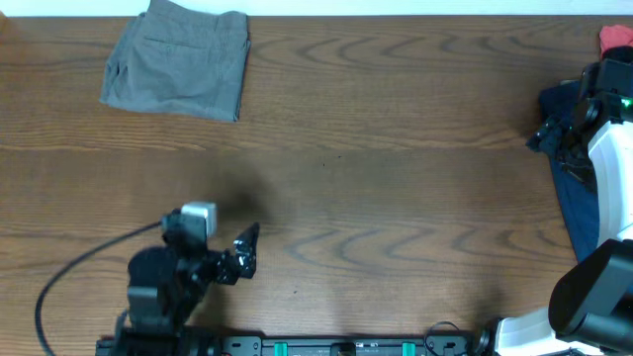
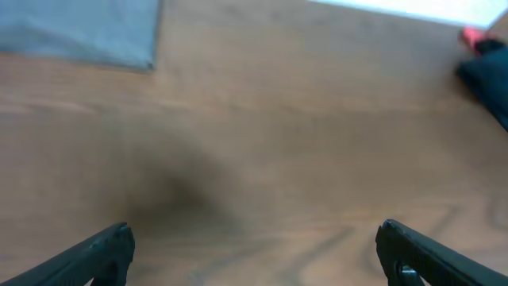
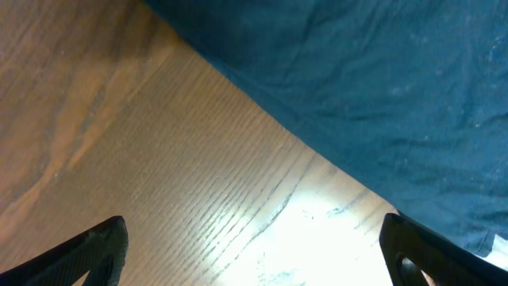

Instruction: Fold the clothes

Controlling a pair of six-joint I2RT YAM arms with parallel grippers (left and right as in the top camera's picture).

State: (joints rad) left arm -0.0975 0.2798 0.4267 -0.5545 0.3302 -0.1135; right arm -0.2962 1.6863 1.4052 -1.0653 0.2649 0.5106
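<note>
A folded grey garment (image 1: 180,61) lies at the table's far left; its corner shows in the left wrist view (image 2: 79,32). A dark blue garment (image 1: 574,168) lies crumpled at the right edge, partly under my right arm. It fills the top right of the right wrist view (image 3: 373,71). My left gripper (image 1: 242,252) is open and empty over bare wood near the front edge (image 2: 252,250). My right gripper (image 1: 574,114) is open and empty, well above the wood beside the blue garment's edge (image 3: 254,250).
A red item (image 1: 615,38) sits at the far right corner, also visible in the left wrist view (image 2: 475,36). A black cable (image 1: 74,272) loops across the front left of the wooden table (image 1: 396,198).
</note>
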